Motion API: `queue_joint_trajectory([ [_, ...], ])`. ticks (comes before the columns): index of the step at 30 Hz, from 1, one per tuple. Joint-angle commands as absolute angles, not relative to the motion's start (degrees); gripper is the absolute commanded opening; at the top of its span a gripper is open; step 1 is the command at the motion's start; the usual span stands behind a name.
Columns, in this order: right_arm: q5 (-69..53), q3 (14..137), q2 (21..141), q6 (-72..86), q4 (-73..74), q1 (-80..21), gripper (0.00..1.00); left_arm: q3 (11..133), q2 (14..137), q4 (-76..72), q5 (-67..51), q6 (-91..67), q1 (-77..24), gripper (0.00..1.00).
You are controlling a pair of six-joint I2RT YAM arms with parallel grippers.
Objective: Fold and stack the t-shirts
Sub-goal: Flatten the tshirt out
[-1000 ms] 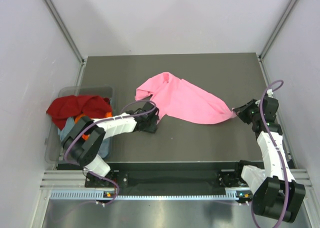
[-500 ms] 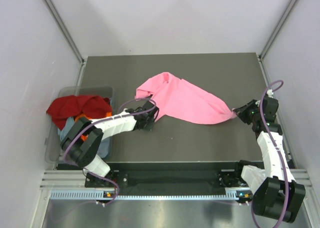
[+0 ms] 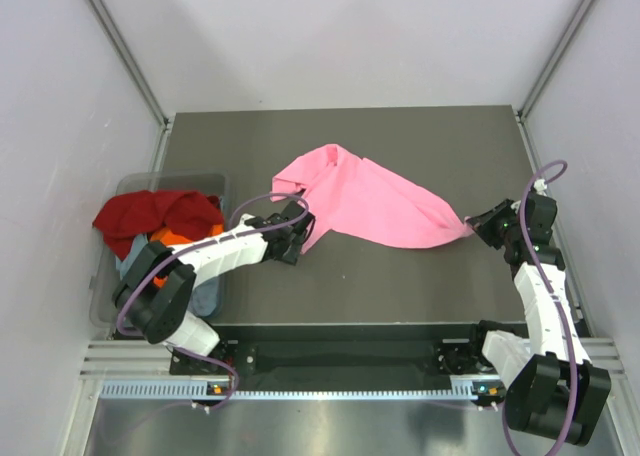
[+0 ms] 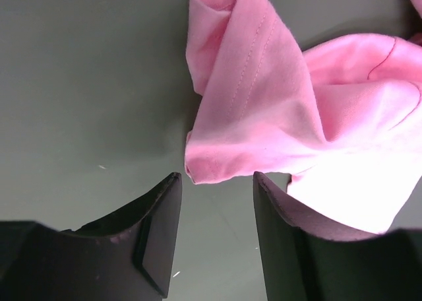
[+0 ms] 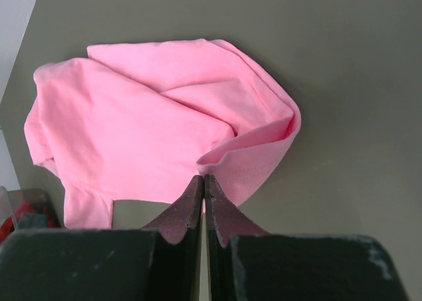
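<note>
The bright pink t-shirt (image 3: pixel 365 201) lies crumpled across the middle of the dark table. My right gripper (image 3: pixel 472 223) is shut on its right edge; in the right wrist view the jaws (image 5: pixel 204 182) pinch a fold of the pink t-shirt (image 5: pixel 145 123). My left gripper (image 3: pixel 298 228) is open and empty at the shirt's left corner. In the left wrist view a corner of the pink t-shirt (image 4: pixel 264 116) lies just beyond the open gripper (image 4: pixel 217 179). The dark red t-shirt (image 3: pixel 155 214), orange t-shirt (image 3: pixel 172 238) and grey-blue t-shirt (image 3: pixel 207 294) sit in a bin at left.
A clear plastic bin (image 3: pixel 130 188) stands on the table's left end. The dark table (image 3: pixel 400 276) has bare surface in front of and behind the shirt. Light walls and metal frame posts surround the table.
My left gripper has drawn back a little to the left from under the shirt's left corner. The right gripper and the shirt have stayed put.
</note>
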State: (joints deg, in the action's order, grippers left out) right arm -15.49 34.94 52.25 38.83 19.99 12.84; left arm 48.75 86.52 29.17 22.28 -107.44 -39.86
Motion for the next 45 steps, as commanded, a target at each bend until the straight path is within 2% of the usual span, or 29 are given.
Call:
queue_joint_trajectory([
  [1,-15.2,37.1,51.8,39.2,18.5,12.3,0.00,49.8,87.8,29.3,20.8,-108.5,-40.0,0.51],
  [11,-15.6,36.1,51.2,38.7,18.7,12.3,0.00,49.0,92.3,26.5,19.7,-108.3,-40.0,0.47],
  [14,-15.4,35.9,50.7,38.6,18.8,12.3,0.00,48.1,92.1,24.0,19.5,-107.4,-40.0,0.31],
  [15,-15.5,36.0,50.8,38.6,19.2,12.2,0.00,48.1,91.7,23.4,19.6,-107.0,-40.0,0.19],
  [17,-15.3,36.4,50.5,38.6,19.5,12.2,0.00,48.5,91.1,23.4,19.9,-105.6,-39.9,0.03],
  [18,-15.1,36.6,50.4,38.7,19.8,12.3,0.00,48.7,90.2,23.5,20.8,-104.9,-39.9,0.00],
  [21,-14.6,37.4,50.3,38.8,20.8,12.2,0.00,49.2,86.5,23.5,23.2,-101.1,-39.9,0.00],
  [25,-12.6,42.3,51.2,37.4,24.7,12.3,0.00,52.5,79.6,24.7,32.8,-90.1,-39.9,0.00],
  [28,-11.3,49.7,51.9,37.4,28.5,12.3,0.00,58.1,73.1,24.1,39.9,-75.4,-39.9,0.00],
  [32,-8.5,63.8,51.9,37.2,34.9,12.3,0.00,69.6,65.4,23.9,42.4,-60.1,-39.9,0.00],
  [36,-5.9,75.0,49.4,34.9,44.6,12.3,0.00,81.7,61.7,32.5,41.3,-51.3,-40.3,0.00],
  [42,-5.2,85.7,40.2,33.5,56.2,12.3,0.00,83.9,53.1,36.8,26.8,-49.7,-40.3,0.00],
  [45,-5.2,90.2,36.0,34.1,61.3,12.1,0.00,87.3,51.9,41.6,23.5,-49.1,-40.3,0.00],
])
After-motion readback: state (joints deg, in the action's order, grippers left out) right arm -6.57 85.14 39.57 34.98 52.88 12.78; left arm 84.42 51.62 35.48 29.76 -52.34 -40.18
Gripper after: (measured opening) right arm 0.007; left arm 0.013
